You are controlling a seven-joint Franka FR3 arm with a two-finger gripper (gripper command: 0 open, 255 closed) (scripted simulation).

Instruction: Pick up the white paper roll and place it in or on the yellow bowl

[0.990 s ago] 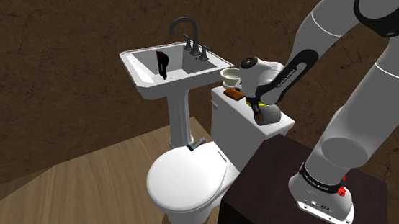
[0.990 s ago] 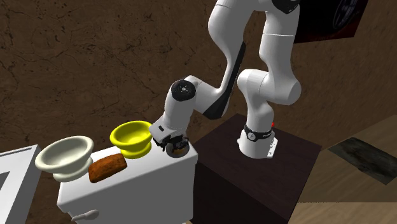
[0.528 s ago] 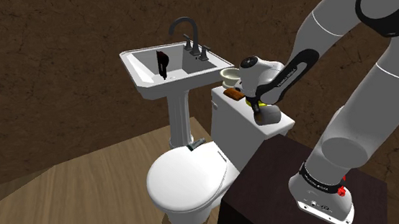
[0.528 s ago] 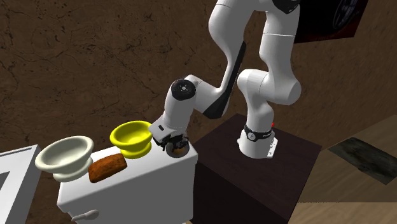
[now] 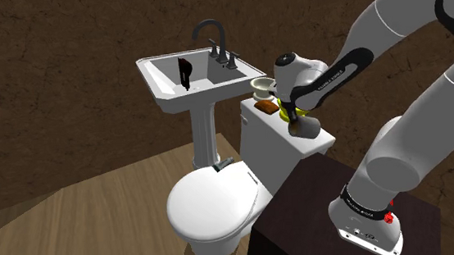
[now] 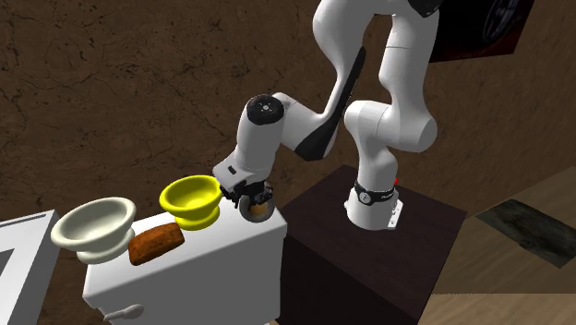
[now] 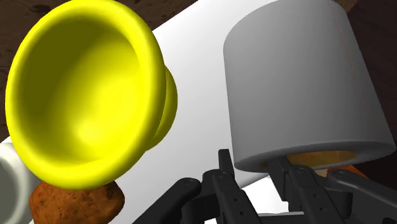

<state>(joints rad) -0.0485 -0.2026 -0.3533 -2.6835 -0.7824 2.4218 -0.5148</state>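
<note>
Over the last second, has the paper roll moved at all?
Yes. Held in the claw, the paper roll has risen slightly, straight up from the white toilet tank lid, beside the yellow bowl.

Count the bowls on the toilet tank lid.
2. The yellow bowl sits mid-lid near the paper roll; a pale bowl stands at the sink end of the tank lid. None seem hidden.

Two bowls (image 6: 191, 196) — one paper roll (image 7: 305, 83), one loaf (image 6: 155, 242).

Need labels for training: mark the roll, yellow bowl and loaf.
roll (image 7: 305, 83), wrist view, grey side wall.
yellow bowl (image 7: 83, 95), wrist view, inner wall.
loaf (image 6: 155, 242), second exterior view, top crust.
</note>
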